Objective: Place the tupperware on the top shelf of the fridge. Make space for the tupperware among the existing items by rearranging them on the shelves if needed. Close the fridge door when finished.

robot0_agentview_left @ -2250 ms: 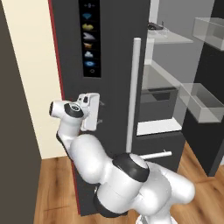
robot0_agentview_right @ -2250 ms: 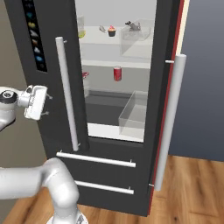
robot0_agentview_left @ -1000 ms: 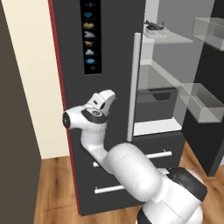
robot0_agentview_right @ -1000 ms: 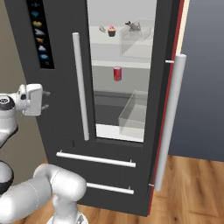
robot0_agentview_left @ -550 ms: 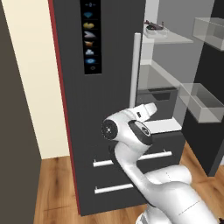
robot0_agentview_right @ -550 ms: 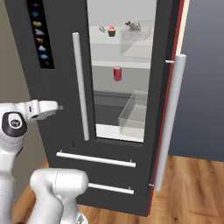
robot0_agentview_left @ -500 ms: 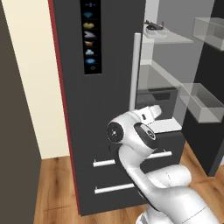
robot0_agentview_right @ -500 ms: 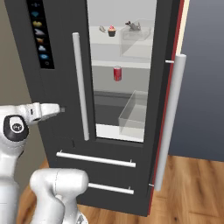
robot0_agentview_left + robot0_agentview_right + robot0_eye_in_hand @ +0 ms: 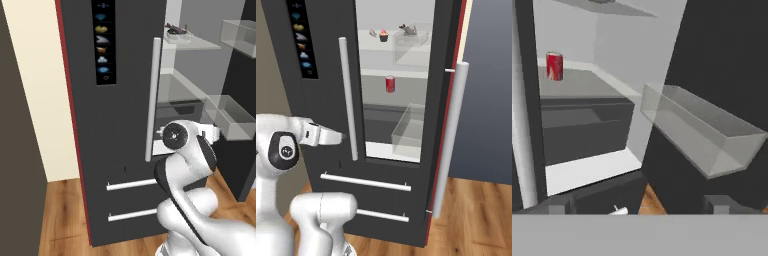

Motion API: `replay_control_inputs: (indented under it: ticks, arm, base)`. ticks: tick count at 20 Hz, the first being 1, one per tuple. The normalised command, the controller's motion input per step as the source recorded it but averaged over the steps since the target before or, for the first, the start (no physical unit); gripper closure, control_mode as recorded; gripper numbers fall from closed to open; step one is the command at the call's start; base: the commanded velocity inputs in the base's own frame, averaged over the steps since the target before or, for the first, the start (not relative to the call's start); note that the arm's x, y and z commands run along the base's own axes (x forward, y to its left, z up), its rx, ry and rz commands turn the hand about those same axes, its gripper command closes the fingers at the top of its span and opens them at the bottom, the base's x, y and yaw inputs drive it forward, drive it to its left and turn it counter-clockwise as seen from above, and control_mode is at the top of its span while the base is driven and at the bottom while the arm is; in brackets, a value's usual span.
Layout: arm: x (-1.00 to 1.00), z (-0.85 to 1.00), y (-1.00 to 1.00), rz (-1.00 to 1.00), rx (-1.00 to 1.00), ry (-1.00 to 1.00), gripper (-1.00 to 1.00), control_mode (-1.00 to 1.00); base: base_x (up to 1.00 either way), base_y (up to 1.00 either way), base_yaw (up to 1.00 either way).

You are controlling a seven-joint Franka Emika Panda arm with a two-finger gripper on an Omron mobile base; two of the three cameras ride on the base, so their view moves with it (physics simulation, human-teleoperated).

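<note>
I am holding my gripper (image 9: 342,136) spread and empty, level, beside the fridge (image 9: 316,100) left door's silver bar handle (image 9: 348,97). Past it, a clear door bin (image 9: 704,135) is running lengthwise. Farther, a red can (image 9: 390,83) is standing upright. On the top shelf (image 9: 401,47), the tupperware (image 9: 408,30) is sitting beside a cupcake (image 9: 384,35).

One cupcake (image 9: 384,35), one red can (image 9: 390,83)

Even, soft rendered light falls across all views, with no hard shadows and no glare. The fridge (image 9: 316,100) interior reads bright pale grey against its dark doors, and the wooden floor (image 9: 476,210) is evenly lit. Edges look slightly soft and pixelated, with little detail on small items.
</note>
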Motion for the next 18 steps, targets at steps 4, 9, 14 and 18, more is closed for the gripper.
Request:
replay_control_inputs:
  ticks: [4, 9, 14, 18]
  arm:
    - [-0.59, 0.02, -0.82, -0.07, 0.53, -0.08, -1.00, -1.00]
    - [-0.59, -0.08, -1.00, 0.00, 0.53, -0.12, -1.00, -1.00]
    - [-0.63, -0.12, -0.97, 0.00, 0.53, -0.11, -1.00, -1.00]
    - [-0.31, -0.16, -1.00, 0.00, 0.38, -0.16, -1.00, -1.00]
  base:
    - [0.00, 0.00, 0.00]
    - [0.00, 0.00, 0.00]
    - [0.00, 0.00, 0.00]
    - [0.00, 0.00, 0.00]
